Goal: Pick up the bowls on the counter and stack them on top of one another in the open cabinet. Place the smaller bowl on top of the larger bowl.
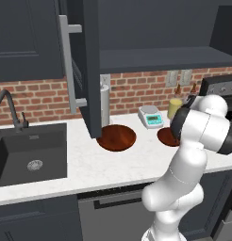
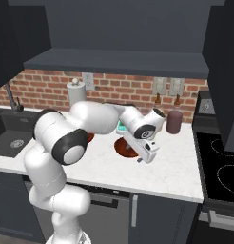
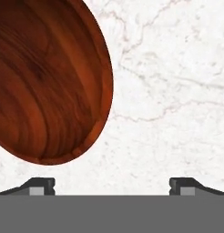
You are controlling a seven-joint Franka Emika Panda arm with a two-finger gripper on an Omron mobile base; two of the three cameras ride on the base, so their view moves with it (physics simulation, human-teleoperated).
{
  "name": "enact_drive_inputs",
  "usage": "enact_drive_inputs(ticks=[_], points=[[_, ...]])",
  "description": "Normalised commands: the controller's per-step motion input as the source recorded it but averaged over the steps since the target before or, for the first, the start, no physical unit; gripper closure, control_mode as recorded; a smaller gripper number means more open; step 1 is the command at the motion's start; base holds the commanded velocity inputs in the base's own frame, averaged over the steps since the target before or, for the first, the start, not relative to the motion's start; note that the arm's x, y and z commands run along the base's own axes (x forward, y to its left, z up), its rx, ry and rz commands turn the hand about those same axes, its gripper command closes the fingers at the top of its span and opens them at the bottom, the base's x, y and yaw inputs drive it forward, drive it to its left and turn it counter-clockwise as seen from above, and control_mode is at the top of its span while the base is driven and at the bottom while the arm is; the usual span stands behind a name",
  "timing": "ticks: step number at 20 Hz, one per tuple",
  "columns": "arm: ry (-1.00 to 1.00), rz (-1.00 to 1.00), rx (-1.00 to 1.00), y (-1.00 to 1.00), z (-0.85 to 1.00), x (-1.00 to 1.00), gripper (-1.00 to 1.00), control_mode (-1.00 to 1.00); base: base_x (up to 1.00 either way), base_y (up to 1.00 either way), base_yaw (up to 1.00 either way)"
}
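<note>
Hand: fingers spread wide, nothing between them, poised low over the white marbled worktop. Its tips stand apart over bare stone.

Smaller bowl: reddish-brown, lying on the worktop, ahead and to the left of the fingertips in the hand view; its near rim falls just short of the left finger, not between the two. In the right base view it sits partly hidden behind the hand.

Larger bowl: on the worktop well to the left, under the edge of the open cabinet, near its door.

Between the bowls, toward the brick wall: white kitchen scale. Beside it, a yellowish jar. White paper roll behind the door. Black sink at far left.
</note>
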Motion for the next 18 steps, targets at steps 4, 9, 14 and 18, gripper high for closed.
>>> enact_drive_inputs(ticks=[4,9,14,18], points=[[0.00,0.00,0.00,0.00,-0.24,0.21,-1.00,-1.00,0.00,0.00,0.00],[-0.02,0.00,0.00,0.00,-0.13,0.24,-1.00,-1.00,0.00,0.00,0.00],[-0.02,0.00,0.00,0.00,-0.11,0.28,-1.00,-1.00,0.00,0.00,0.00],[-0.03,0.00,0.00,0.00,-0.22,0.19,-1.00,-1.00,0.00,0.00,0.00]])
